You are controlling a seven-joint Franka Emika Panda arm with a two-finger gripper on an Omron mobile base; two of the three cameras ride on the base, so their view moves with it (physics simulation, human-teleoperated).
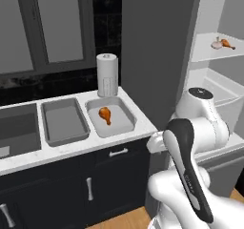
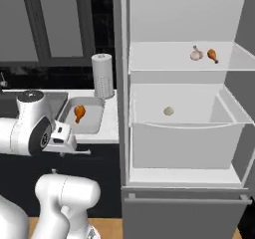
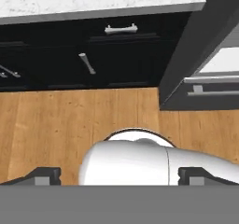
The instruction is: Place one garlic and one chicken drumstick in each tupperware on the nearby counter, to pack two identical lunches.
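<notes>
The two tupperware trays are sitting side by side on the counter [image 1: 71,151], and I am taking the paper towel roll [image 1: 106,74] behind them as my landmark. The right tupperware [image 1: 110,117] is lying directly in front of the roll and is carrying one chicken drumstick [image 1: 105,114] on its floor; the left tupperware [image 1: 63,122] is lying just beside it, toward the sink [image 1: 16,132], with nothing showing inside it. To the right of the roll, past the counter's end, the fridge [image 2: 184,108] is standing open: on its upper shelf a garlic [image 2: 196,54] and a second drumstick [image 2: 212,56] are lying near each other, and on the shelf below another garlic [image 2: 169,111] is lying alone. My gripper [image 3: 119,176] is hanging below the counter edge in front of the dark cabinet fronts [image 3: 93,59], looking down at the wooden floor [image 3: 56,125], its fingers spread wide apart and holding nothing.
</notes>
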